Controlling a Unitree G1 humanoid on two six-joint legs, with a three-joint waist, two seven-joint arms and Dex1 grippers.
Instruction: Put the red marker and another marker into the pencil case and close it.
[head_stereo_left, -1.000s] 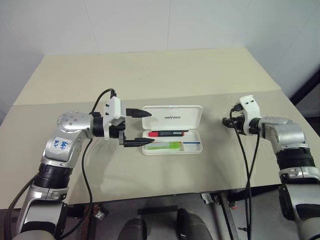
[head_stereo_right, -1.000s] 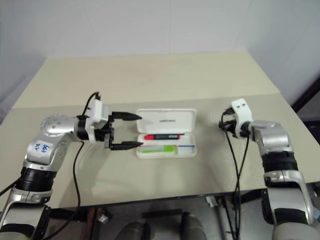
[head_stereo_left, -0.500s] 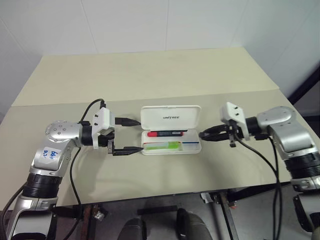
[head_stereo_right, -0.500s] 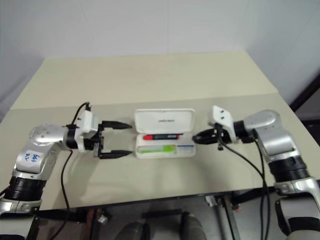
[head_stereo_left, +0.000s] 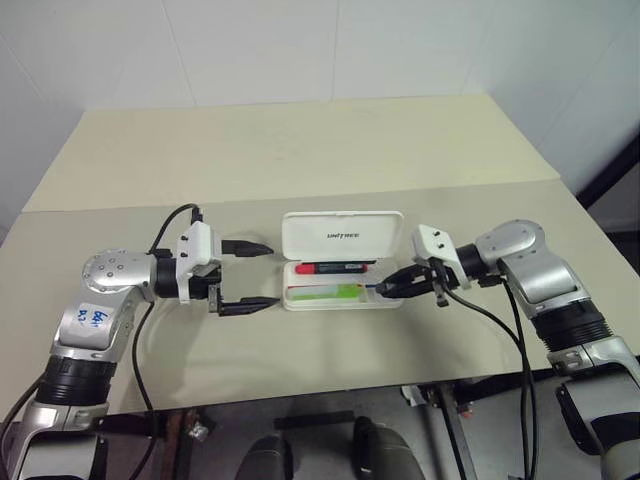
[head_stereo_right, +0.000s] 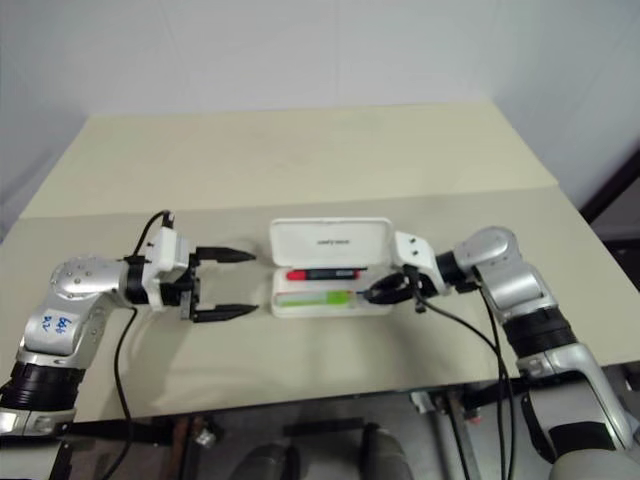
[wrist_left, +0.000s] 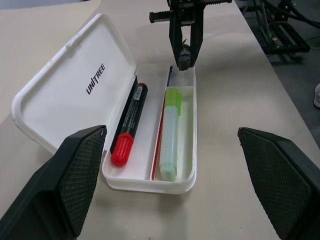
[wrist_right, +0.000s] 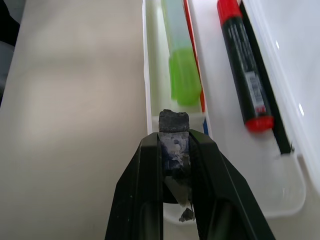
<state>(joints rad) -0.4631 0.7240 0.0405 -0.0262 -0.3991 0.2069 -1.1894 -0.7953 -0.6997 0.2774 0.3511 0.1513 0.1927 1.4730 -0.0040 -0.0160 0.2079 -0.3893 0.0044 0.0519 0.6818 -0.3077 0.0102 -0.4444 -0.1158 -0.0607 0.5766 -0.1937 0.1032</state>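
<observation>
The white pencil case (head_stereo_left: 342, 236) lies open at the table's middle, its lid tilted up at the back. The red marker (head_stereo_left: 335, 268) lies in the tray's rear slot. The other marker, a light green highlighter (head_stereo_left: 326, 291), lies in the front slot. My left gripper (head_stereo_left: 275, 274) stands open just left of the case, with nothing between its fingers. My right gripper (head_stereo_left: 381, 289) reaches in from the right, its tip over the tray's right end. It is shut on a small dark grey stub (wrist_right: 173, 124).
The beige table (head_stereo_left: 300, 150) has a seam running across behind the case. Black cables (head_stereo_left: 495, 330) hang from both wrists over the front edge. Bare tabletop lies behind and in front of the case.
My right gripper swung left from the table's right side and turned downward to the case's right end. My left gripper drew back left, a little away from the case.
</observation>
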